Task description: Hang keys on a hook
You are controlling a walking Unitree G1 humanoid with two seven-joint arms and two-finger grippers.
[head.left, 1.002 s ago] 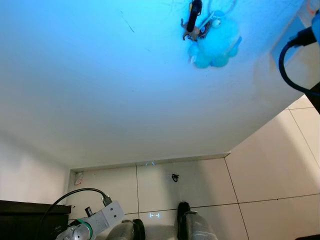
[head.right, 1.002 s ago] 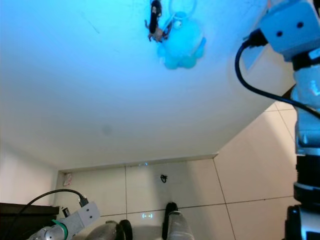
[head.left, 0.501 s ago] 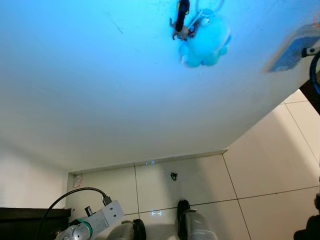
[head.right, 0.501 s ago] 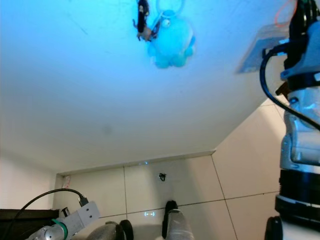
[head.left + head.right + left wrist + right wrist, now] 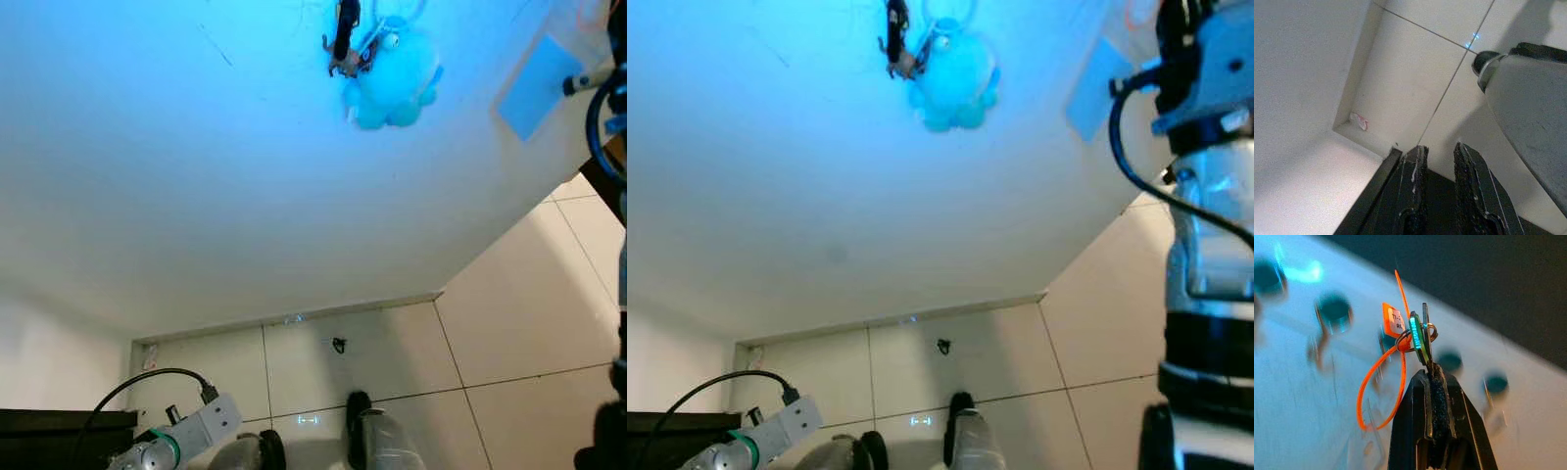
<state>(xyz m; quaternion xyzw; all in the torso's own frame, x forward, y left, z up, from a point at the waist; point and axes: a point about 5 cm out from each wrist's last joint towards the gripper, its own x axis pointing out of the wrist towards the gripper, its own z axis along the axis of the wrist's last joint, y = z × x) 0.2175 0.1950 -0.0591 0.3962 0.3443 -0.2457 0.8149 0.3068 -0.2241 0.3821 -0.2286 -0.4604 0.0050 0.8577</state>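
Raised since before, our right end effector (image 5: pixel 1429 369) pinched the keys (image 5: pixel 1418 335) upright, near the hooks (image 5: pixel 1332 311); left end effector (image 5: pixel 1439 169) idled, slightly parted.

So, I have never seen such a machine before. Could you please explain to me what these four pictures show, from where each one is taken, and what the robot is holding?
It is a humanoid robot with two silver arms, each ending in two long black fingers. Two pictures come from cameras in its head, looking forward and down at a white wall and a tiled floor. A blue plush keychain already hangs on the wall. The other two come from cameras on the wrists. The left gripper hangs idle low near the floor, its fingers slightly apart. The right arm is raised; its gripper is shut on a set of keys with an orange tag and orange loop, held before a row of blurred hooks.
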